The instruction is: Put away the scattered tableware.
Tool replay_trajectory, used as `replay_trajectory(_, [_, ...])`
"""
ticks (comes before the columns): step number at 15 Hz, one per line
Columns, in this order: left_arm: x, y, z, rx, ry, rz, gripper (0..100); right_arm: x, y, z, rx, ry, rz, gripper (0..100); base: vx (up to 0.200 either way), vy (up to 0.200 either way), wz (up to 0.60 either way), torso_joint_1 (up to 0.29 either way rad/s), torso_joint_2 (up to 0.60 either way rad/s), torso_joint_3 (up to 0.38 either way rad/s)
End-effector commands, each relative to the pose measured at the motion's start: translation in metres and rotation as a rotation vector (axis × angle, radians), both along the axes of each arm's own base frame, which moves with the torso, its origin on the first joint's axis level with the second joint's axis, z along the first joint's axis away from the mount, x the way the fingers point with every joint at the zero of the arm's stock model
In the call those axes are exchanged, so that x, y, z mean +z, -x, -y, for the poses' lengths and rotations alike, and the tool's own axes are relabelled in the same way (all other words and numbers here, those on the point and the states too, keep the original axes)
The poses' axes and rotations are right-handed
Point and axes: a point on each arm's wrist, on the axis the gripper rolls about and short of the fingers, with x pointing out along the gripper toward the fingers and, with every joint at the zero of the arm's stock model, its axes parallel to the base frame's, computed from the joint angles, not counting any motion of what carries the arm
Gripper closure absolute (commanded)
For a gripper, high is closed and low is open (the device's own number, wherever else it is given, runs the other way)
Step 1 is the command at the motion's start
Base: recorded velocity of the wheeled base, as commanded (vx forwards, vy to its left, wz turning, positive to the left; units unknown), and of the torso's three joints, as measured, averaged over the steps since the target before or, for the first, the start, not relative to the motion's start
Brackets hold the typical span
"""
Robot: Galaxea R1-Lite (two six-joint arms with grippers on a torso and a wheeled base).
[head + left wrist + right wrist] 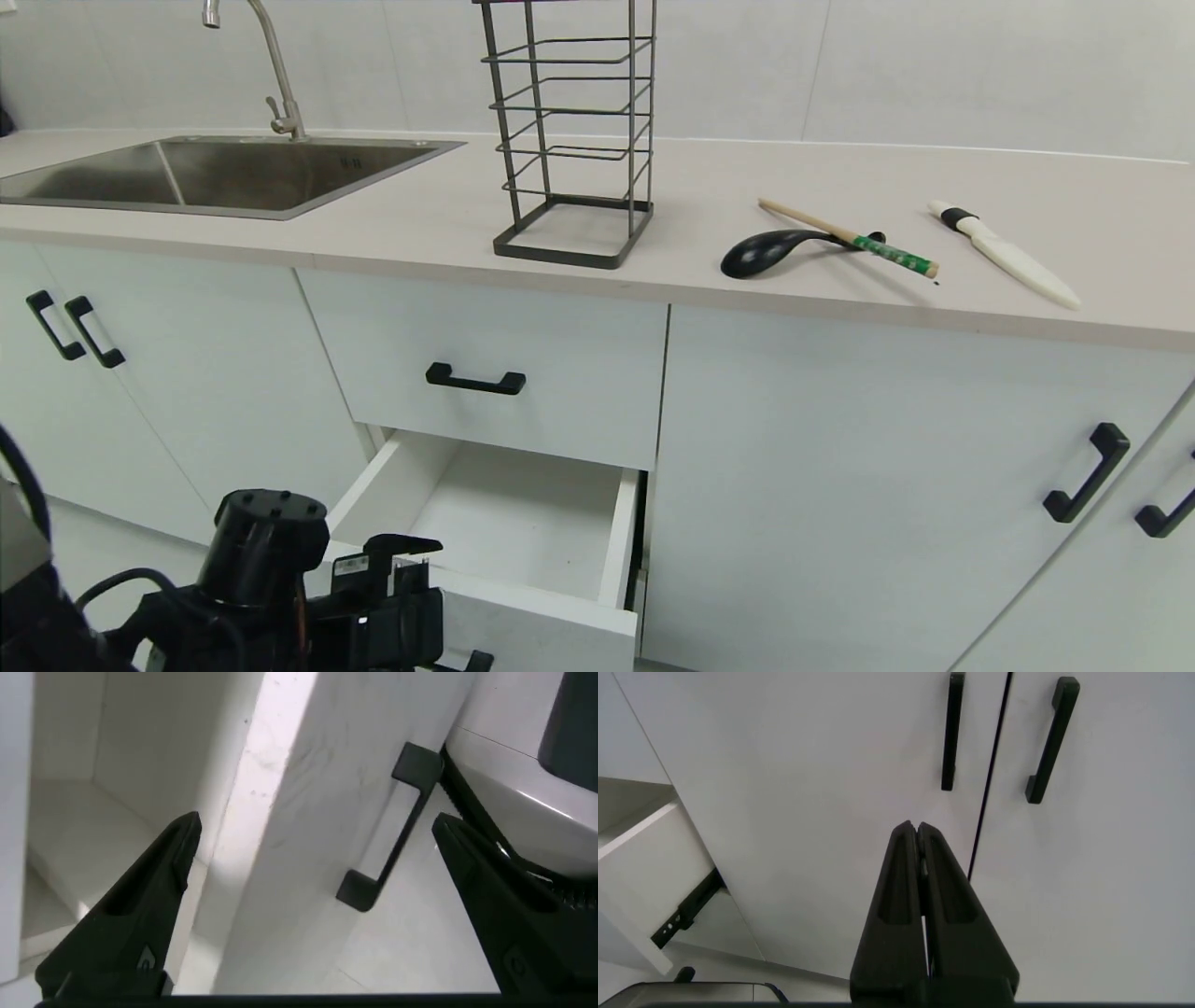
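Head view: rack (555, 256) beside spoon (761, 252), chopstick (845, 235), knife (1008, 254); left end effector (316, 831) apart, right end effector (918, 833) together.

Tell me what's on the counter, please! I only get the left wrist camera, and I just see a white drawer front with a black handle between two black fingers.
Observer: In the head view, a black spoon lies on the counter, with a chopstick resting across its handle.
Operator: Is there anything else to tidy?
Observer: Yes, what looks like a white knife with a black band lies apart from them, nearer the counter's right end.
Operator: What about the other arm?
Observer: The right wrist view shows the right gripper with its fingers shut on nothing, in front of white cabinet doors.
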Motion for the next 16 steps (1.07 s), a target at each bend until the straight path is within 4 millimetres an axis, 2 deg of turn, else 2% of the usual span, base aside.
replay_trajectory(1, [0.01, 0.015, -0.001, -0.028, 0.017, 0.035, 0, 0.0, 0.0, 0.0, 0.0, 0.0, -0.001, 100, 0.0, 0.0, 0.0, 0.0, 0.0, 0.0])
replay_trajectory(4, [0.004, 0.03, 0.0, -0.069, 0.0, -0.007, 0, 0.0, 0.0, 0.0, 0.0, 0.0, -0.001, 100, 0.0, 0.0, 0.0, 0.0, 0.0, 0.0])
replay_trajectory(7, [0.003, 0.033, -0.001, -0.071, -0.001, -0.009, 0, 0.0, 0.0, 0.0, 0.0, 0.0, -0.001, 100, 0.0, 0.0, 0.0, 0.0, 0.0, 0.0])
replay_trajectory(12, [0.007, 0.045, -0.006, -0.081, 0.006, -0.003, 0, 0.0, 0.0, 0.0, 0.0, 0.0, -0.001, 100, 0.0, 0.0, 0.0, 0.0, 0.0, 0.0])
replay_trajectory(16, [0.019, 0.055, -0.007, -0.099, 0.033, 0.029, 0, 0.0, 0.0, 0.0, 0.0, 0.0, -0.001, 100, 0.0, 0.0, 0.0, 0.0, 0.0, 0.0])
